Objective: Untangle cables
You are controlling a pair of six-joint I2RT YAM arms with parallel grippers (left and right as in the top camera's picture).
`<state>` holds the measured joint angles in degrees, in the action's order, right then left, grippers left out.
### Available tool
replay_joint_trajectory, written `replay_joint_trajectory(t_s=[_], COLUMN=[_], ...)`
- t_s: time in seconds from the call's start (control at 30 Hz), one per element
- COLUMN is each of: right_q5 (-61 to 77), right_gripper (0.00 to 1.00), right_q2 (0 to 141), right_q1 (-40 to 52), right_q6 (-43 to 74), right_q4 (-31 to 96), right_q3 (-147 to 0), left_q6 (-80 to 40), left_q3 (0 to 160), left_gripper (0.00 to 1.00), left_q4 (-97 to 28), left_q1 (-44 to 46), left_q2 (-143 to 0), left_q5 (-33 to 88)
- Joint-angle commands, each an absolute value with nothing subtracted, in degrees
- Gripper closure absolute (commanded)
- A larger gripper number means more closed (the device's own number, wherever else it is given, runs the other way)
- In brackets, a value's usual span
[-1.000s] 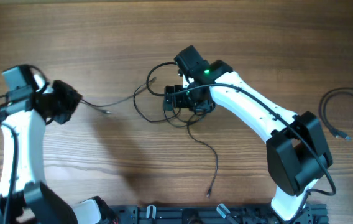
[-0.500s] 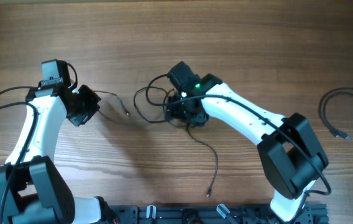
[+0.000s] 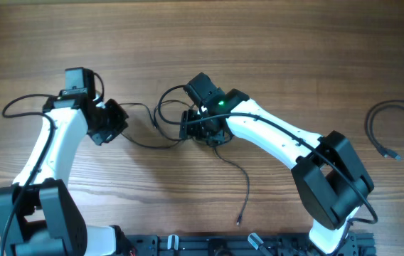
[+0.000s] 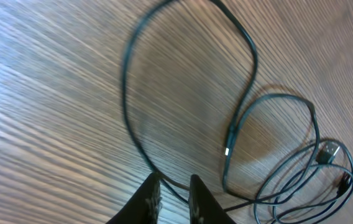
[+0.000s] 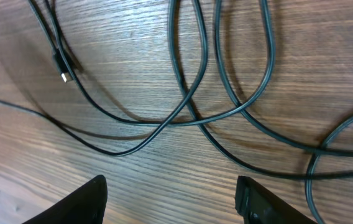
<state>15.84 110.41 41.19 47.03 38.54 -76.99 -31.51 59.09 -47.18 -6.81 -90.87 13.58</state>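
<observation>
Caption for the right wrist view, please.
Open right claw hovers over thin black cables crossing one another on the wooden table.

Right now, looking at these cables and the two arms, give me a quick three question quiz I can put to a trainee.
1. True or false: the right arm's jaws stand wide open above the tangle.
2. The lone cable lies near which part of the table: A right edge, B left edge, C front middle?
3. Which arm shows a green light?
Key: 1 true; 2 A; 3 the right arm.
</observation>
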Motion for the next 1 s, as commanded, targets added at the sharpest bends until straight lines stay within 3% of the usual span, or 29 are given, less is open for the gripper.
replay_joint_trajectory(t_s=[0.0,0.1,0.13,0.2,0.3,0.47,0.7,0.97], right_q5=[17.1,11.6,8.9,7.7,7.7,7.9,7.9,10.4], right_gripper=[0.28,0.24,0.22,0.21,0.16,0.02,0.00,0.01], right_q2=[111.2,111.2,111.2,111.2,111.2,111.2,111.2,115.1], right_q1=[42.0,42.2,42.2,42.2,42.6,45.2,45.2,47.2], right_q6=[25.8,1.6,-4.3,-13.2,-17.8,-23.6,-24.0,-28.5], right_q4=[36.9,39.7,40.2,39.8,37.0,42.4,48.9,47.6], right_q3=[-76.8,-76.8,-76.8,-76.8,-76.8,-80.3,-93.8,-94.4], left_q6=[-30.0,-30.0,-30.0,-30.0,-30.0,-30.0,-30.0,-30.0], left_q3=[59.1,59.1,59.1,59.1,59.1,59.1,59.1,59.1], left_gripper=[0.81,0.73,0.64,0.37,0.15,0.11,0.09,0.09], left_q4=[-48.7,-50.6,-51.2,-52.4,-52.6,-53.5,-53.9,-53.9], left_q1=[-12.8,-19.1,-20.4,-22.9,-24.0,-24.0,-24.0,-24.0], left_q2=[-90.0,-88.9,-88.8,-88.8,-88.8,-88.8,-88.8,-88.8], left_q5=[13.9,13.9,13.9,13.9,13.6,9.1,9.1,9.1])
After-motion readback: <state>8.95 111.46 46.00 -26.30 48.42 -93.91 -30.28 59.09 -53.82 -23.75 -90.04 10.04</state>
